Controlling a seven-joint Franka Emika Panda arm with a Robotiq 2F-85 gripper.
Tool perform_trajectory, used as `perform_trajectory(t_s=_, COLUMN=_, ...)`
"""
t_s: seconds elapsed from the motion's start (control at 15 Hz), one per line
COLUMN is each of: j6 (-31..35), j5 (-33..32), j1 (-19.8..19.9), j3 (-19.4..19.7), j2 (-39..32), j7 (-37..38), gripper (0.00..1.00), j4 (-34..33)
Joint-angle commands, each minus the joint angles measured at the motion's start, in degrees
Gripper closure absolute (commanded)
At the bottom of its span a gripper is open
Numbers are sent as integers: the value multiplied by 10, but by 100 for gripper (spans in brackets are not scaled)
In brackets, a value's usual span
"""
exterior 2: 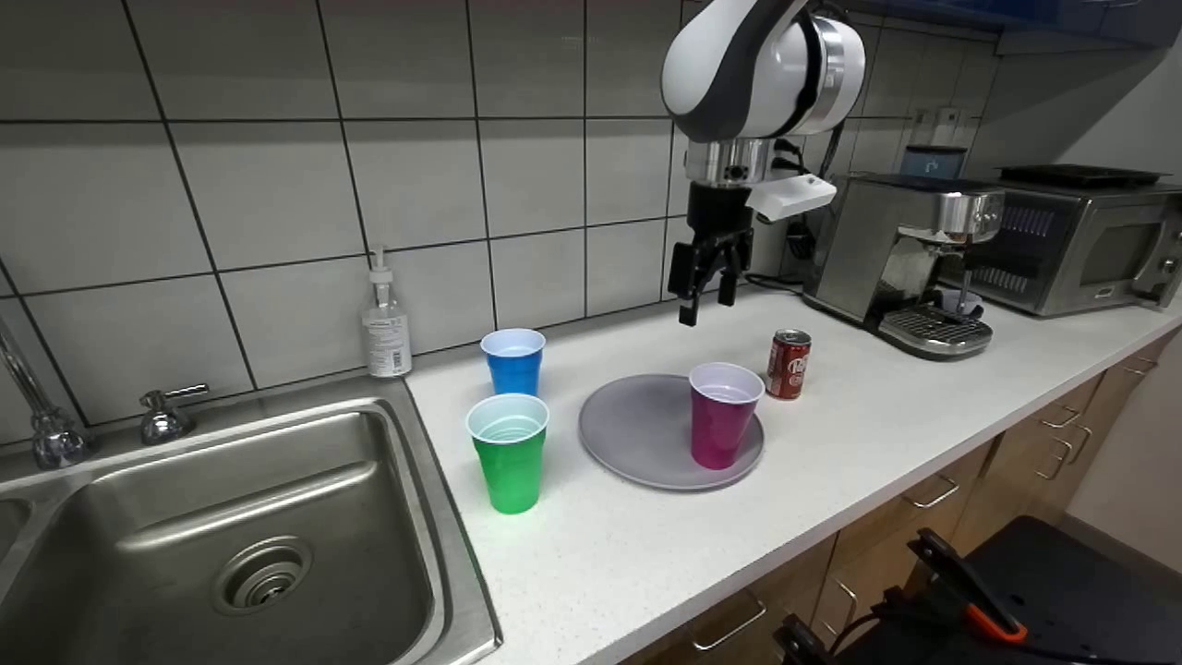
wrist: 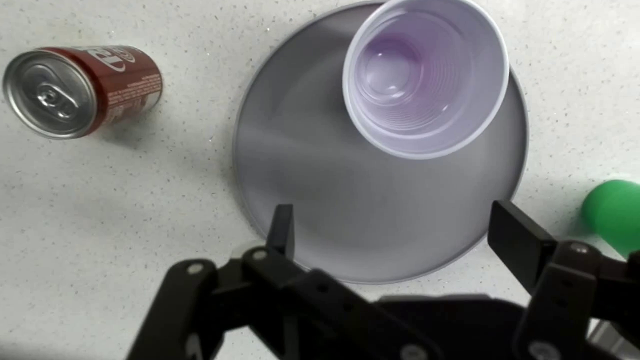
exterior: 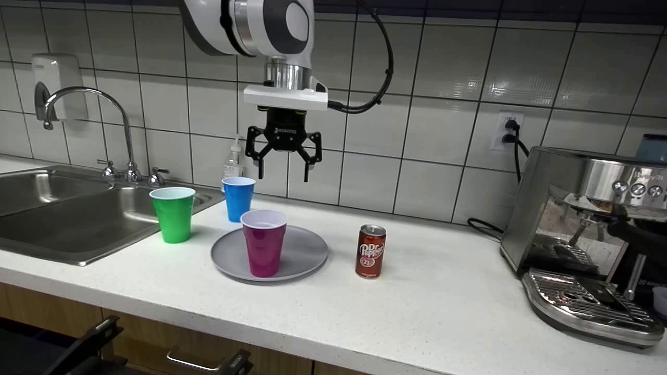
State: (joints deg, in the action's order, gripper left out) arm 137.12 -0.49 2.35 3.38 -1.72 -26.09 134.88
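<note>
My gripper (exterior: 283, 178) hangs open and empty, fingers down, well above the counter; it also shows in an exterior view (exterior 2: 707, 312). In the wrist view its fingers (wrist: 392, 217) stand wide apart over the near part of the grey plate (wrist: 360, 200). A magenta cup (exterior: 264, 250), white inside, stands upright on the plate and looks empty in the wrist view (wrist: 425, 90). A red Dr Pepper can (exterior: 371, 252) stands beside the plate. A green cup (exterior 2: 511, 471) and a blue cup (exterior 2: 514, 367) stand upright between plate and sink. The blue cup is not in the wrist view.
A steel sink (exterior 2: 429, 499) with a faucet (exterior: 125, 122) adjoins the cups. A clear pump bottle (exterior 2: 386, 337) stands by the wall at the sink's corner. An espresso machine (exterior: 568, 224) and a toaster oven (exterior 2: 1076, 249) stand farther along the counter. The tiled wall runs behind.
</note>
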Motion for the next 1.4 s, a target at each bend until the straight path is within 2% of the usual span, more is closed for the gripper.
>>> perform_trajectory(t_s=0.0, j6=4, j5=-18, j1=-12, j3=-17, j2=11, j7=24, gripper=0, j4=8)
perform_trajectory(t_s=0.47, j6=-15, j5=-15, j1=-39, j3=-45, j2=-6, j7=16, gripper=0, j4=-14)
perform_trajectory(t_s=1.33, j6=-2, j5=-3, j1=-38, j3=-46, j2=-5, j7=13, gripper=0, j4=-3)
